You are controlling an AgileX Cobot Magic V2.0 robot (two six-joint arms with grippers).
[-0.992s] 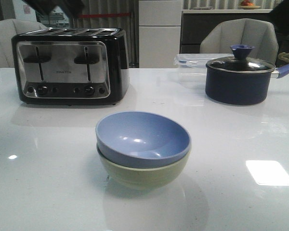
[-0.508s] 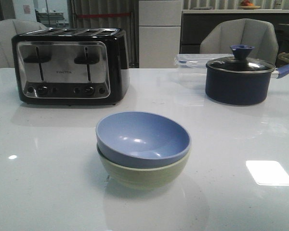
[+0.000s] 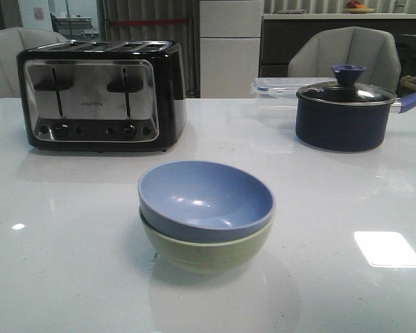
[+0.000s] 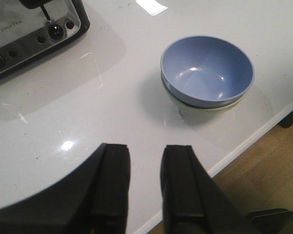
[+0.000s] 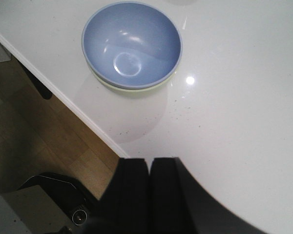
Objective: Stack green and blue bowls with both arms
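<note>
The blue bowl (image 3: 205,199) sits nested inside the green bowl (image 3: 208,253) at the middle of the white table, near its front edge. The stack also shows in the left wrist view, blue bowl (image 4: 207,70) over green bowl (image 4: 201,108), and in the right wrist view, blue bowl (image 5: 132,44) over a sliver of green bowl (image 5: 129,89). My left gripper (image 4: 145,151) is open and empty, drawn back over the table edge, apart from the bowls. My right gripper (image 5: 150,163) is shut and empty, also back at the table edge. Neither arm shows in the front view.
A black and chrome toaster (image 3: 100,94) stands at the back left. A dark navy lidded pot (image 3: 344,111) stands at the back right, with a clear plastic container (image 3: 274,97) behind it. Chairs stand beyond the table. The wooden floor (image 5: 34,126) lies below the table's front edge.
A dark shape at the top left and right of the front view one second ago has left the picture. The bowls have not moved.
</note>
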